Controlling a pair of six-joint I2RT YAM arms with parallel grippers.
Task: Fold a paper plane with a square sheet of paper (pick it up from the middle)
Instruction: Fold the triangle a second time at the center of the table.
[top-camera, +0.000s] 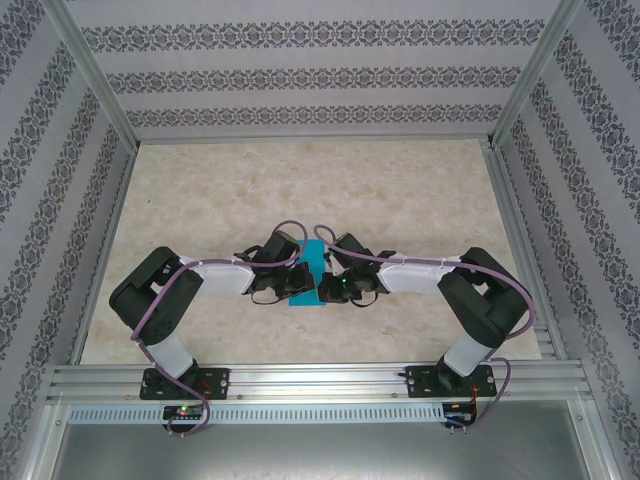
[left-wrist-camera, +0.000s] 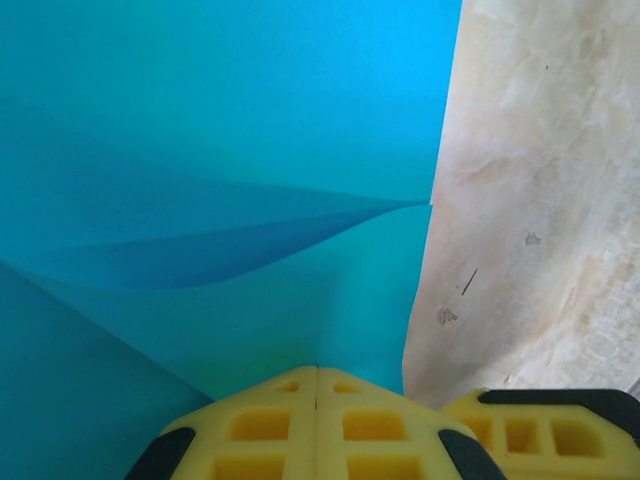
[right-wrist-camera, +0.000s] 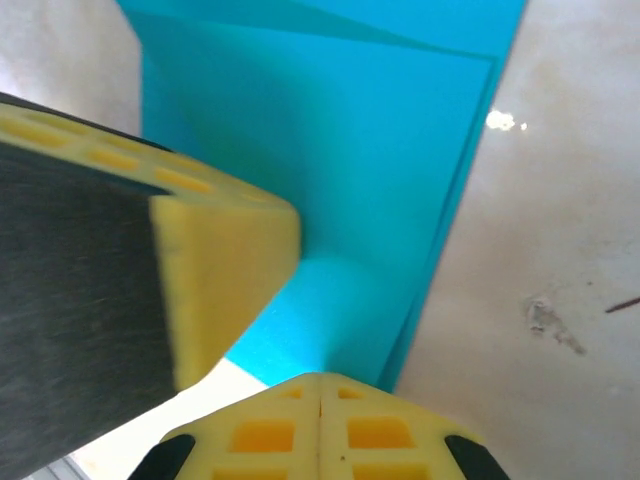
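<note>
Jaws of both grippers are pressed together with no gap showing. The left gripper (left-wrist-camera: 317, 400) is clamped in from the near edge of the square sheet of paper (left-wrist-camera: 230, 120), and the right gripper (right-wrist-camera: 320, 400) appears to pinch it from the opposite side, the teal running right down into each seam. From above, the sheet lies nearly flat between the two wrists, over the middle of the table (top-camera: 300, 180). It is creased, with a flap edge and overlapping layers showing in both wrist views.

The main danger, as I judge it, is tearing: two tight grips this close together on thin paper leave little slack, so any pull apart or twist could rip it or skew the crease. The layers could also slide out of line if one grip lets go first. The fingers sit nearly touching — a careless move risks a collision.
</note>
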